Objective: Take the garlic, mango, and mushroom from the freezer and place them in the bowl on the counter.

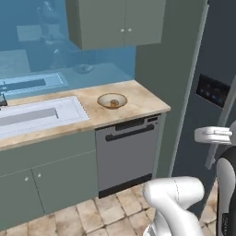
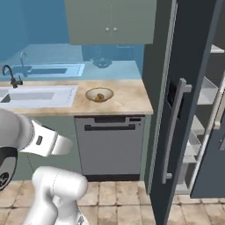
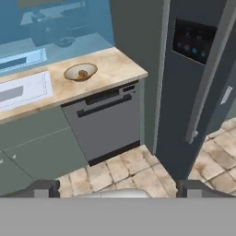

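Hand view: pincer [image 3: 118, 188] wide and empty, well back from desk and freezer.
Bowl [image 1: 112, 100] sits on the desk [image 1: 143, 103] right of the sink [image 1: 41, 115], above the dishwasher [image 1: 126, 152], with a small orange item inside, too small to identify. Freezer [image 2: 184, 110] stands right of the desk. Risk, as I judge it: reaching in could clip the door edge or its handle [image 2: 173, 132]. Right base view exposes pale shelves [image 2: 200, 127] past the open door; left base view shows just the door front and panel [image 1: 212, 91].
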